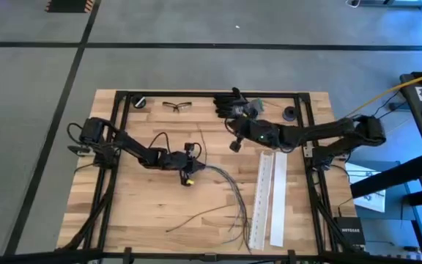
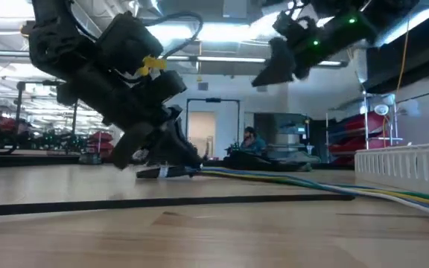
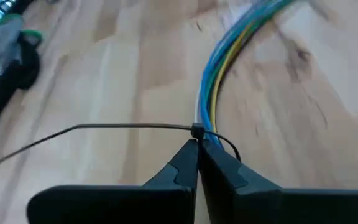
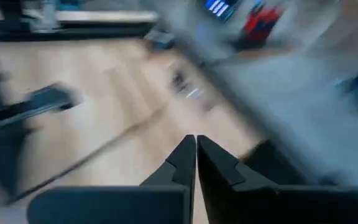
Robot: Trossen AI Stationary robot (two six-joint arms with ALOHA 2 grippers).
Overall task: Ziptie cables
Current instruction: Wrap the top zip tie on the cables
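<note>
your left gripper (image 3: 197,149) sits down on the table (image 1: 123,213), fingers pressed together on the cables (image 3: 219,68) right at the zip tie (image 3: 197,130) looped round the bundle. from there the cables fan out toward the white strips (image 1: 268,198). your right gripper (image 4: 196,144) hangs in the air beyond the bundle, fingers together, holding nothing.

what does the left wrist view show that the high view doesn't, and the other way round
Only the left wrist view shows the zip tie looped round the cables, with the left hand shut at its head, and the cables' blue, yellow and green colours. Only the high view shows the right hand raised away from the bundle, the two white strips, the glasses and the whole table. Both show the left hand, the cables and the wooden tabletop.
</note>
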